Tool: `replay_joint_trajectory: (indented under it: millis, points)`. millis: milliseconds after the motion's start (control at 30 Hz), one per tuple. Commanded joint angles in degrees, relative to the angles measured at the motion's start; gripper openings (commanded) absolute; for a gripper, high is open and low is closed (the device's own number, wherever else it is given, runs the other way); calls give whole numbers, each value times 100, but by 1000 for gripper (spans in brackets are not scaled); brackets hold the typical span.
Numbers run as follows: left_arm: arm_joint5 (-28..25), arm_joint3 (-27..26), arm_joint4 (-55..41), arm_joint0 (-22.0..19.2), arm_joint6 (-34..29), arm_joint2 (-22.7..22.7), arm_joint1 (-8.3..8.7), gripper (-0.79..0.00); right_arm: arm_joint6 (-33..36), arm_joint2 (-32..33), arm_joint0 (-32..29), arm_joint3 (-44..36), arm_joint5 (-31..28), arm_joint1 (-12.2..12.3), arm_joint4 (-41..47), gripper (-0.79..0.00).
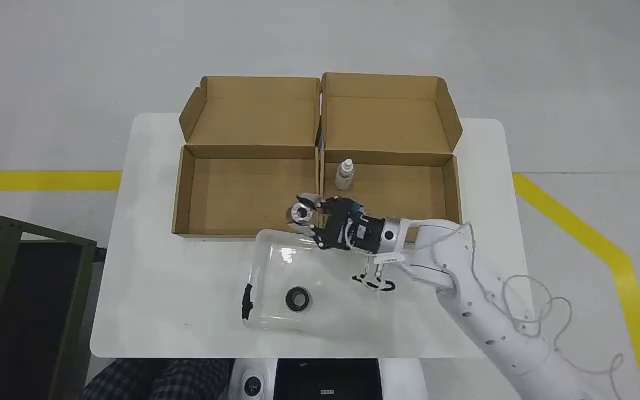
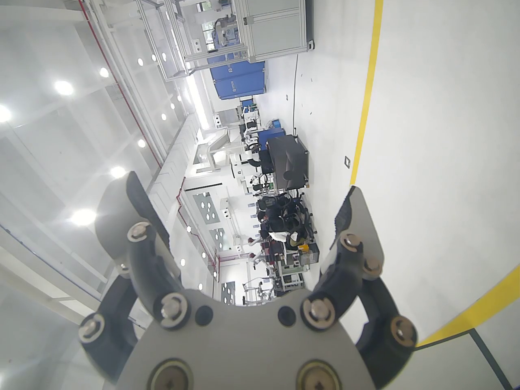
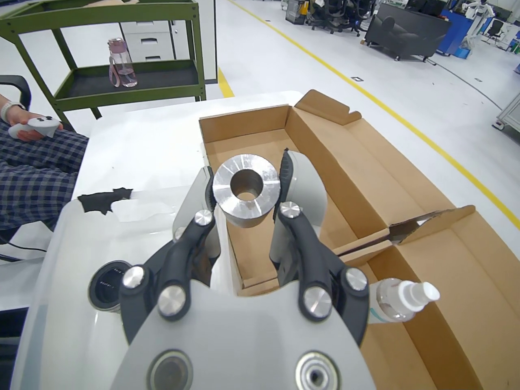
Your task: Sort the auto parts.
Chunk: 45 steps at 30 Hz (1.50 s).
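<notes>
Tabletop [image 1: 150, 260], white with rounded corners, carries two open brown cardboard boxes side by side, the left box [image 1: 240, 195] and the right box [image 1: 410, 195], with a clear plastic tray [image 1: 275, 250] before them. The right gripper [image 3: 246, 182] clamps a silver metal cylinder [image 3: 221, 184] with a bored centre above the left box's near right corner. The left gripper [image 2: 243, 188] is spread wide, facing the room. A small white spray bottle [image 1: 344, 174] sits in the right box; a black rubber ring [image 1: 297, 298] lies in the tray.
</notes>
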Motion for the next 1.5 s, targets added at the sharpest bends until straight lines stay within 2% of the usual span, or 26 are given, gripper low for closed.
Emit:
replay_joint_trajectory:
  millis: [0, 500, 767, 1200, 1300, 1400, 1467]
  points:
    - [0, 0, 0, 0, 0, 0, 0, 0, 136, -170, 221, 167, 119, -68, 18, -785]
    - [0, 0, 0, 0, 0, 0, 0, 0, 1398, -1164, 1541, 1645, 755, -630, 456, -785]
    - [0, 0, 0, 0, 0, 0, 0, 0, 1874, -1479, 1907, 2223, 889, -870, 552, -785]
    - [0, 0, 0, 0, 0, 0, 0, 0, 2222, -1926, 2290, 2937, 843, -1260, 689, -785]
    - [0, 0, 0, 0, 0, 0, 0, 0, 2275, -1971, 2328, 3017, 818, -1320, 688, -714]
    - [0, 0, 0, 0, 0, 0, 0, 0, 2282, -1982, 2362, 3126, 794, -1370, 694, -554]
    - [0, 0, 0, 0, 0, 0, 0, 0, 2293, -1987, 2383, 3194, 767, -1400, 695, -483]
